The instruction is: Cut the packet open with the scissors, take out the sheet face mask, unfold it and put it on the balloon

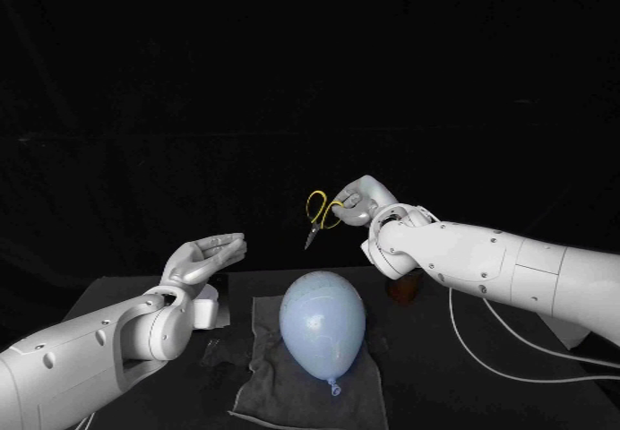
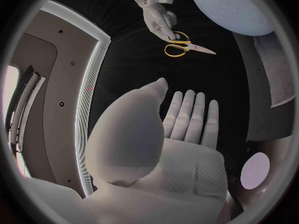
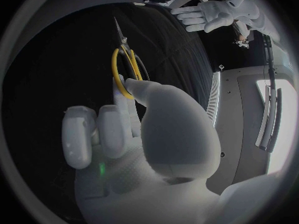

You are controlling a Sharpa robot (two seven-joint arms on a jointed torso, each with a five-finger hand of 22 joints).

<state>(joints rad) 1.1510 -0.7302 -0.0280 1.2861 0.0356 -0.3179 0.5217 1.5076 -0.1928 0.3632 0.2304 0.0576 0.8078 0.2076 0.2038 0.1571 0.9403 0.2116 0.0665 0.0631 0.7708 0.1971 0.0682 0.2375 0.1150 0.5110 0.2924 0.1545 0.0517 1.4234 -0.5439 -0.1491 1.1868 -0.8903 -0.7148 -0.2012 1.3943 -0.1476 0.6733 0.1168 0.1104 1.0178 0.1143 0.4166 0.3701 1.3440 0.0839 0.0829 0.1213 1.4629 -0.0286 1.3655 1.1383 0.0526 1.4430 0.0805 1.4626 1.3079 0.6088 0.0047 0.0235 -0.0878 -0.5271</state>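
A pale blue balloon (image 1: 323, 324) lies on a grey towel (image 1: 278, 390) at the table's middle. My right hand (image 1: 365, 201) is raised above and behind it and holds yellow-handled scissors (image 1: 318, 217) by the loops, blades closed and pointing down. The right wrist view shows those scissors (image 3: 127, 63) hooked on my right hand's (image 3: 146, 134) fingers. My left hand (image 1: 204, 254) is lifted at the left, palm up, fingers extended side by side, holding nothing. From the left wrist, the flat left hand (image 2: 187, 122) faces the scissors (image 2: 182, 47) and the balloon (image 2: 235, 7). A white object (image 1: 213, 313), possibly the packet, lies behind my left arm.
A small brown object (image 1: 404, 289) stands on the table just right of the balloon, under my right forearm. White cables (image 1: 497, 354) trail over the table at the right. The towel (image 2: 274, 59) reaches toward the table's front edge.
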